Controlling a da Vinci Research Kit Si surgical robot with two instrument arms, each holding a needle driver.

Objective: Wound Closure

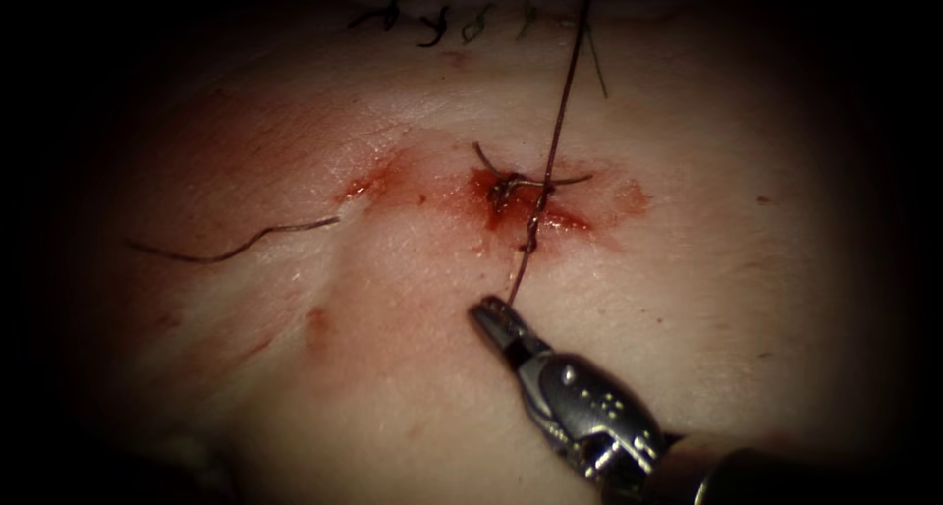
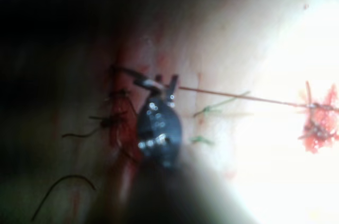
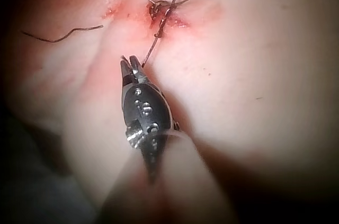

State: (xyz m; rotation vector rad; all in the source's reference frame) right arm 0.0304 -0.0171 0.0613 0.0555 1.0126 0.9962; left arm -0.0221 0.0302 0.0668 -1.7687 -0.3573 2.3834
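Observation:
The tissue (image 1: 393, 367) has a short cut (image 1: 501, 196) ringed by red fluid, with a knot and two short tails on it. A dark thread (image 1: 555, 132) runs taut from the far edge, through the knot, down to my right tool (image 1: 498, 313). That tool comes in from the near right with its jaws shut on the thread's end just below the cut; it is seen again as the right tool (image 3: 132, 66). My left tool (image 2: 158, 83) grips the far stretch of the thread (image 2: 238, 97), which leads tight to the knot (image 2: 318, 121). Neither tool holds a needle.
A loose cut piece of thread (image 1: 236, 245) lies on the tissue left of the cut. A row of earlier stitches (image 1: 432, 19) with short tails crosses the far tissue, close by the left tool, stitches (image 2: 114, 121).

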